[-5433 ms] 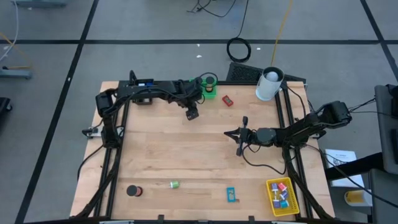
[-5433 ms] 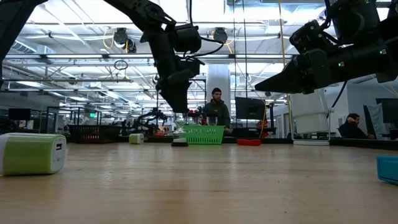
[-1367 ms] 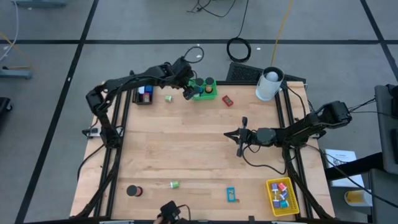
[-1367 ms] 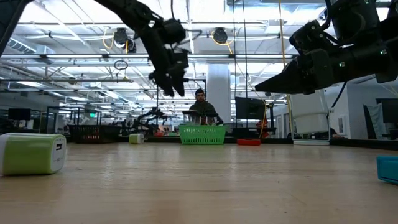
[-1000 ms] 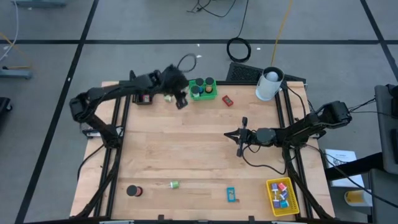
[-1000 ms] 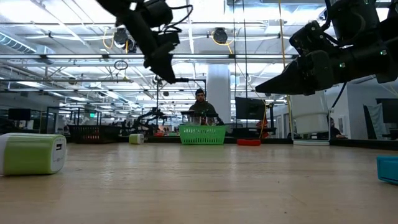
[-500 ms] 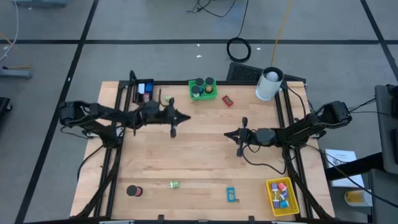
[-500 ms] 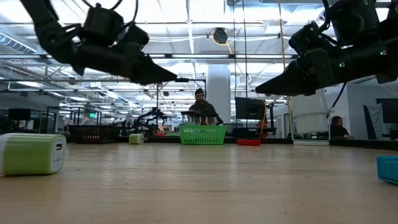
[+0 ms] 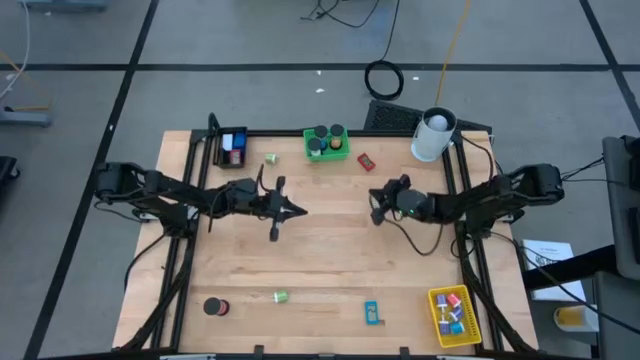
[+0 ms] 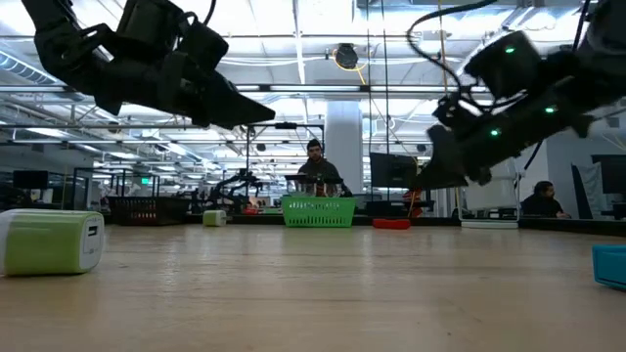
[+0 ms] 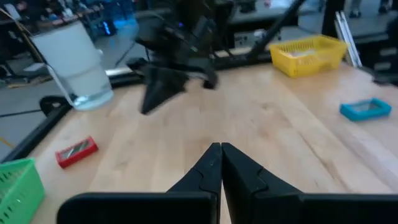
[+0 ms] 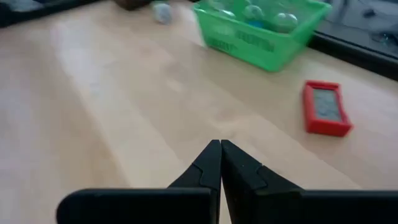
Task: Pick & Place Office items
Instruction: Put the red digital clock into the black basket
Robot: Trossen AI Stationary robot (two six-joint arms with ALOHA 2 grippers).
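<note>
High view: left gripper (image 9: 292, 210) hangs over mid-table, fingers pressed together, nothing in them. Right gripper (image 9: 376, 199) sits opp. it, tips also together & empty, aimed toward the red block (image 9: 366, 161) near the green bin (image 9: 327, 143). Green clip (image 9: 271, 158) lies betw. black bin (image 9: 232, 147) & green bin. Near edge: black roll (image 9: 214, 306), another green clip (image 9: 281, 296), cyan clip (image 9: 372, 312). Yellow bin (image 9: 453, 313) holds several items, prob. clips.

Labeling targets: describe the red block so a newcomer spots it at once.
Find the green bin at the table's far edge and the white cylinder at the far right corner. The red block lies flat between them, alone on bare wood: the only red item outside a bin.
</note>
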